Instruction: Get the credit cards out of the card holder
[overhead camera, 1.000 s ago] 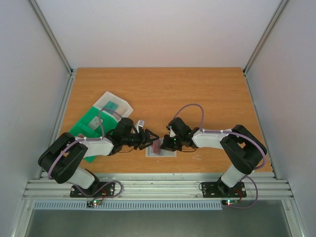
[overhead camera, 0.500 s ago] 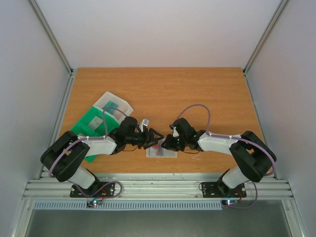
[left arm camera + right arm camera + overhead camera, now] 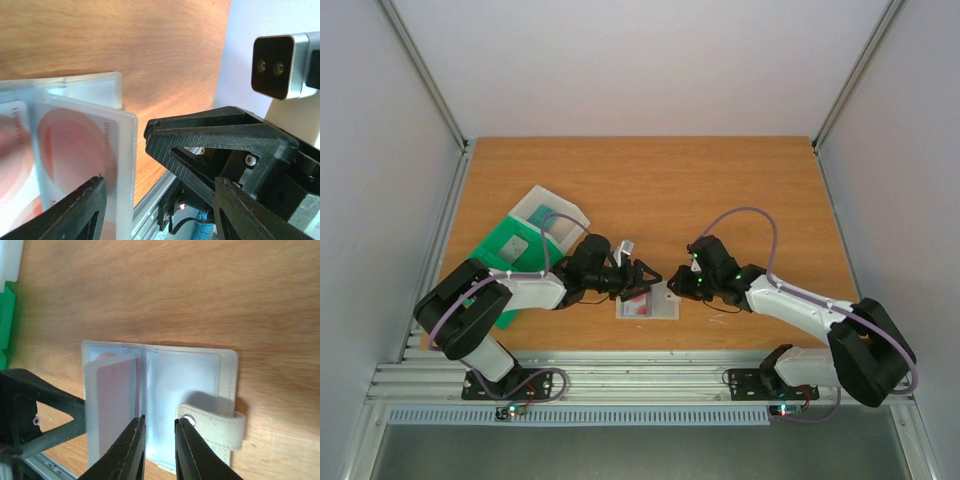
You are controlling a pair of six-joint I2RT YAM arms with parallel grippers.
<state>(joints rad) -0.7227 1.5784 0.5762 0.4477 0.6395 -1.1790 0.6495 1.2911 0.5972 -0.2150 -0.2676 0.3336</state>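
— Jaws of the right gripper (image 3: 159, 421): how wide?
— Barely parted, a narrow slit with nothing pinched in it. They point down over the middle fold of the card holder (image 3: 192, 372), close by its snap tab (image 3: 215, 421).
— And the left gripper (image 3: 160, 181)?
— Spread wide, holding nothing. One of its fingers (image 3: 37, 415) sits just beside the holder's left edge, where a clear leaf (image 3: 91, 405) stands up off the rest.
— Is that finger touching the leaf?
— I cannot tell.
— Where is the holder itself?
— Lying open on the wooden table (image 3: 150, 285), near the front edge, between the two grippers, with the tab on its right-hand panel.
— The cards?
— A red card (image 3: 117, 390) sits inside the raised leaf. The left wrist view shows more red in the pocket next to it. The right-hand panel is too pale to tell.
— Anything farther out?
— A green tray (image 3: 498, 248) well off on the left side of the table, with a clear box (image 3: 555, 212) at its far end.
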